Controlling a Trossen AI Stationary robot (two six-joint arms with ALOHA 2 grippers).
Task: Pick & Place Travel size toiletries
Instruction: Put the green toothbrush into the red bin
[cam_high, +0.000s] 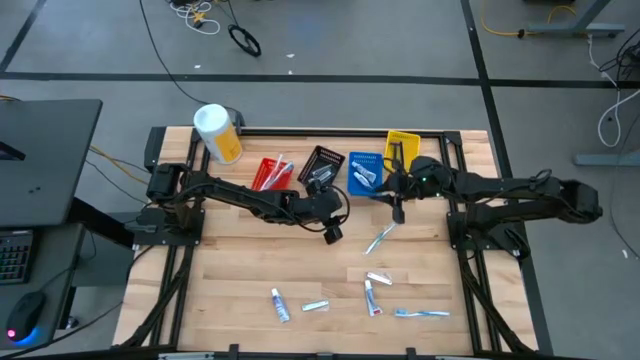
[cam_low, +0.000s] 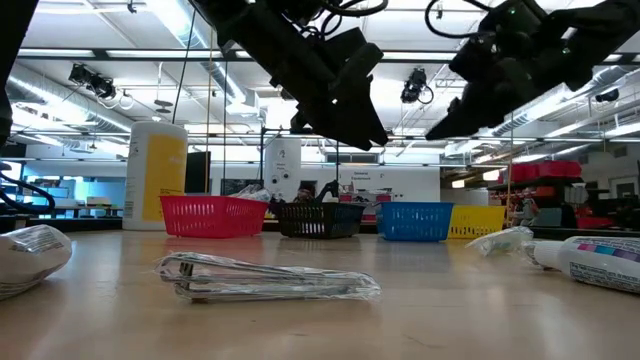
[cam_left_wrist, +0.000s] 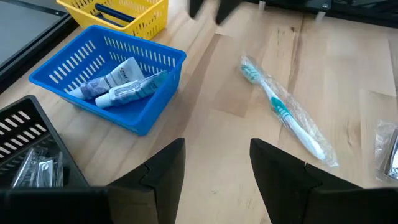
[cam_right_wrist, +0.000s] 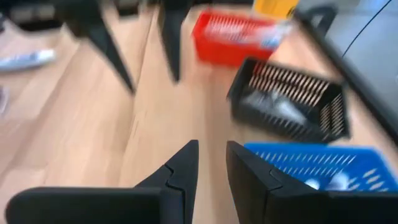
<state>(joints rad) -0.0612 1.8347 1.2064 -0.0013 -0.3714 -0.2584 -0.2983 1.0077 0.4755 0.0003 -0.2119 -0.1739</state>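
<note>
The thing I'm after next is the clear-wrapped toothbrush with a white handle and teal bristles (cam_high: 380, 238), lying loose on the bench (cam_high: 230, 270) just right of centre in the overhead frame, its long axis running diagonally from lower left to upper right. From the left wrist camera it (cam_left_wrist: 283, 112) sits ahead of the jaws and off to the upper right of that frame, head end farther away, handle end nearer. The left gripper (cam_high: 332, 233) hangs above the bench just to the left of it, jaws partly open with nothing between them (cam_left_wrist: 214, 180). The right gripper (cam_high: 397, 210) hovers just above and to the right of the toothbrush, close by the blue plastic mesh bin (cam_high: 364, 171); its jaws stand only a little apart and I see nothing held (cam_right_wrist: 211, 168). Both are near, and I judge the right one marginally nearer the upper end, though the left is already open for a grab; either would need turning to close across the diagonal handle. More wrapped tubes and another toothbrush (cam_high: 420, 313) lie scattered in the lower middle of the overhead frame, well apart from both arms. The blue bin already holds two small tubes (cam_left_wrist: 118, 87).
</note>
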